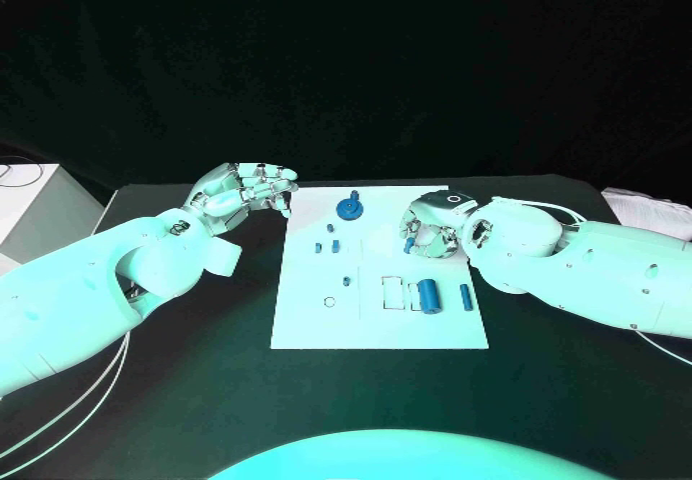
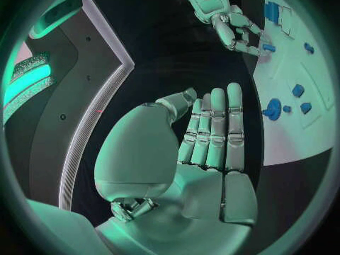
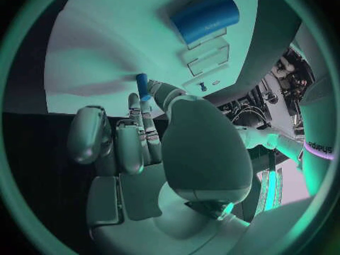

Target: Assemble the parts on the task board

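The white task board [image 1: 310, 325] lies mid-table. My right hand [image 1: 437, 225] hovers over its far right part and pinches a small blue peg [image 3: 141, 86] between thumb and a finger; the peg [image 2: 268, 47] and that hand [image 2: 226, 22] also appear in the left wrist view. A blue round knob [image 1: 349, 209] stands near the board's far edge. A large blue cylinder [image 1: 428, 294] lies beside outlined rectangles [image 1: 394, 292], with a slim blue peg [image 1: 466, 295] to its right. My left hand [image 1: 245, 190] hangs off the board's far left corner, fingers partly curled and holding nothing [image 2: 209, 141].
Small blue pieces [image 1: 330, 243] stand in the board's left half near a small drawn circle. A white box [image 1: 36, 205] sits at the table's left edge. The black table [image 1: 173, 380] runs around the board.
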